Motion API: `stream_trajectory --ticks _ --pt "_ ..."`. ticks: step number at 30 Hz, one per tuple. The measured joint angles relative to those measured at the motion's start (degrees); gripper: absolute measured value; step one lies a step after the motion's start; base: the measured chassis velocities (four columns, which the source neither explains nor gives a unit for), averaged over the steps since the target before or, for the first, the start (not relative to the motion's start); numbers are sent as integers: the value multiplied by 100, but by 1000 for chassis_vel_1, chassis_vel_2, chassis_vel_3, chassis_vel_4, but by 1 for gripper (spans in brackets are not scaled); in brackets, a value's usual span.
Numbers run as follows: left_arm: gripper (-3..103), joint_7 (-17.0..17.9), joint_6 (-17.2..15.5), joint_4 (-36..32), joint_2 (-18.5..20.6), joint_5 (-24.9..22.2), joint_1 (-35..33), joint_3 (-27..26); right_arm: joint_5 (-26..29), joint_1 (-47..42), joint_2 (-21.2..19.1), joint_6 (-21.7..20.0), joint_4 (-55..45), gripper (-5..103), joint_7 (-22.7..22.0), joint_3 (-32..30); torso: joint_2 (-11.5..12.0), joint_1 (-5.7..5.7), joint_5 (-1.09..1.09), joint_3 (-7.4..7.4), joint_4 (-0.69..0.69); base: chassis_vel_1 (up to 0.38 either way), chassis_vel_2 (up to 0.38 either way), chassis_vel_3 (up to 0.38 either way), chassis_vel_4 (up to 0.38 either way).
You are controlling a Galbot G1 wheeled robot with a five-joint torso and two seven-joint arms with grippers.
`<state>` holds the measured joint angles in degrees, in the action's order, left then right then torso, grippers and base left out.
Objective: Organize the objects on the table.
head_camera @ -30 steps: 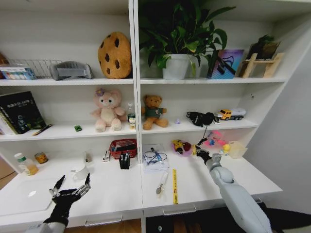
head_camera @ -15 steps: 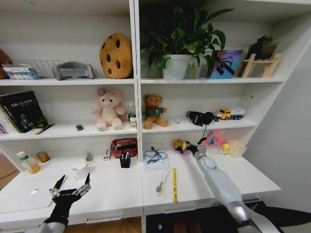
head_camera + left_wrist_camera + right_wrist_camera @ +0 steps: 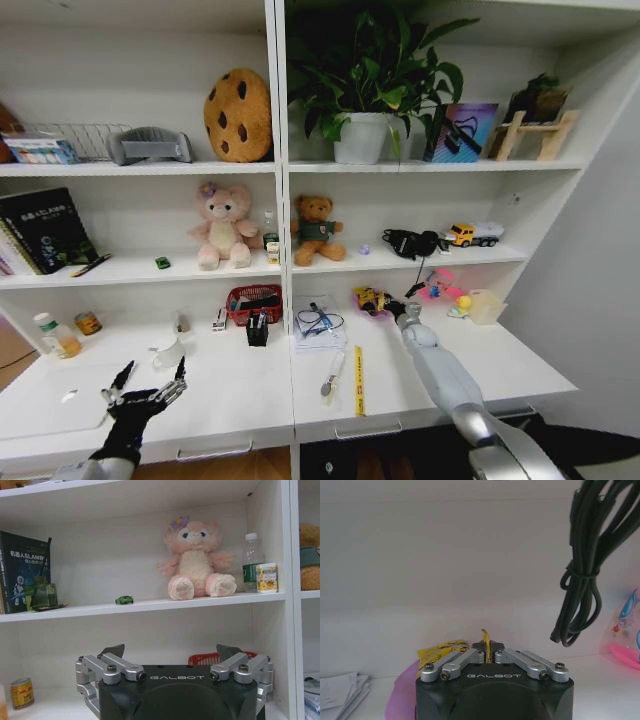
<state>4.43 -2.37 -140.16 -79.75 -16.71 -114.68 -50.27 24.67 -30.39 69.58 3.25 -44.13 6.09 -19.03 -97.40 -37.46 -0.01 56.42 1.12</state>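
The desk (image 3: 230, 390) has a smooth, slightly glossy white top. The right claw (image 3: 487, 649) has brushed silver metal links on a matt black body and pinches a shiny, crinkled yellow-gold packet (image 3: 441, 650). The pink plush toy (image 3: 196, 560) looks soft and fuzzy.

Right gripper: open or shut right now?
Shut on the gold packet: the right gripper has its fingers drawn together, pinching the packet's edge, at the desk's back.

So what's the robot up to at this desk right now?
The right tool is at the back of the white desk, shut on a yellow packet lying on a pink dish. The left tool hovers open over the desk's near left side, holding nothing. A yellow ruler lies untouched.
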Motion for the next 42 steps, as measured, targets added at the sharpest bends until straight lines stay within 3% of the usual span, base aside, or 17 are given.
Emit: stream_trajectory --ticks 3,4,7,9,10,11,14,17,19,21,22,24,25,28,31,34,42 --pt "100 0 0 0 0 0 0 0 48 -53 -5 7 2 13 10 -17 0 0 1 0 0 0 0 0 0" --pt "100 0 0 0 0 0 0 0 92 -89 -25 14 2 24 16 -18 0 0 1 0 0 0 0 0 0" --pt "100 0 0 0 0 0 0 0 244 -138 -107 42 30 34 55 49 0 1 0 0 1 0 0 0 0" --pt "100 0 0 0 0 0 0 0 270 -180 -131 56 6 34 75 52 0 0 1 0 0 0 0 0 0" --pt "100 0 0 0 0 0 0 0 288 -265 -162 57 -119 45 84 47 0 0 2 0 1 0 0 0 0" --pt "100 0 0 0 0 0 0 0 288 -265 -162 57 -119 45 84 47 0 0 2 0 1 0 0 0 0" --pt "100 0 0 0 0 0 0 0 327 -551 -311 -30 -608 56 105 10 0 0 1 0 -2 0 0 0 0" --pt "100 0 0 0 0 0 0 0 316 -835 -480 -87 -969 67 151 -4 0 1 0 0 6 0 0 0 0" --pt "100 0 0 0 0 0 0 0 318 -1009 -556 -85 -1203 78 133 -31 0 1 1 0 0 0 0 0 0" --pt "100 0 0 0 0 0 0 0 364 -1151 -647 -128 -1423 78 150 -42 0 1 2 0 -3 0 0 0 0" --pt "100 0 0 0 0 0 0 0 428 -1315 -750 -161 -1674 89 191 -43 0 1 1 0 -4 0 0 0 0" --pt "100 0 0 0 0 0 0 0 457 -1401 -798 -181 -1805 89 209 -46 0 1 1 0 -3 0 0 0 0" --pt "100 0 0 0 0 0 0 0 591 -1772 -955 -335 -2349 97 241 -84 0 1 1 0 1 0 0 0 0" --pt "100 0 0 0 0 0 0 0 876 -2539 -1173 -631 -3485 100 209 -389 -1 2 -1 -1 2 0 0 0 0" --pt "100 0 0 0 0 0 0 0 926 -2754 -1213 -696 -3764 100 186 -512 -1 2 1 -1 1 0 0 0 0" --pt "100 1 0 0 0 0 0 0 965 -3607 -1413 -985 -4957 100 -318 -1005 -1 1 0 -1 1 0 0 0 0" --pt "100 0 0 0 1 0 0 0 1147 -5014 -1372 -865 -6501 100 -964 -1784 -1 1 2 -1 3 0 0 0 0"
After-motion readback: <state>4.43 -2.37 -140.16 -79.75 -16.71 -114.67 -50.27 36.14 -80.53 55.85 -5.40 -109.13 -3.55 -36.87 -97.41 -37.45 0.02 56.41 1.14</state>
